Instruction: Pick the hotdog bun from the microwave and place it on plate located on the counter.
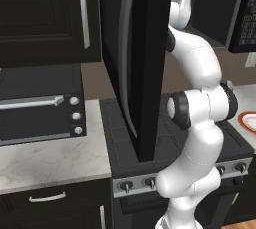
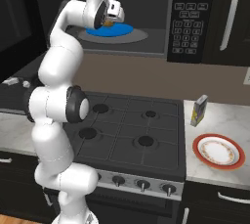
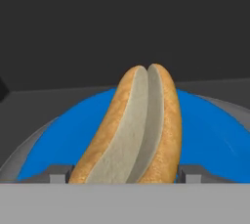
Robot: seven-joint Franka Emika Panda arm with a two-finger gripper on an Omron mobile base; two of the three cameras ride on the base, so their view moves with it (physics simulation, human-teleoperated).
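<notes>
Hotdog bun (image 3: 134, 130) on blue dish (image 3: 210, 130) inside microwave (image 2: 161, 17), end effector (image 3: 124, 175) fingers flanking it, grip unclear, no legible writing

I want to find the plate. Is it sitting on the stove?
No, the plate sits on the counter right of the stove, beside a small box.

White arm of rounded links with dark joint bands

The arm (image 2: 58, 120) is built of smooth, glossy white segments, bulging like stacked capsules, with black rings at the joints and round white caps over them. A grey disc with a small bright mark tops the uppermost joint. The fingers (image 3: 58, 175) show as small grey blocky tips.
</notes>
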